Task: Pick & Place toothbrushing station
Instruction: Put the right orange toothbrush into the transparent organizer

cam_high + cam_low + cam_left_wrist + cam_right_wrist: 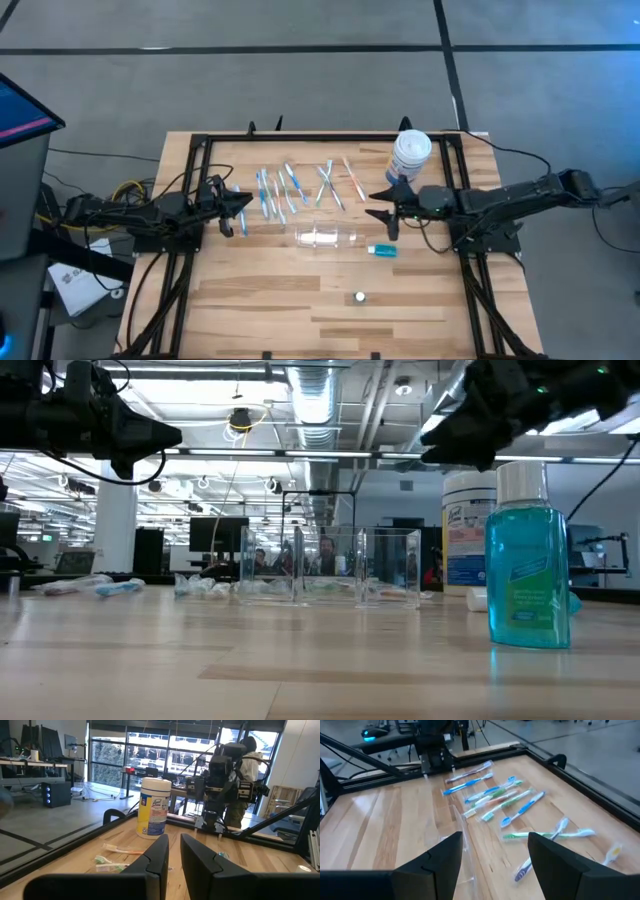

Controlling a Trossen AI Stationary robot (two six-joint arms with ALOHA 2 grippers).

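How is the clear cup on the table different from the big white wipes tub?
The clear cup stands upright in the middle of the table; the white wipes tub stands upright by the back edge. The cup is see-through and unmarked; the tub is opaque white with a blue and yellow label. The tub looks narrower than the cup. Neither is held: the left gripper and the right gripper hover apart from both.
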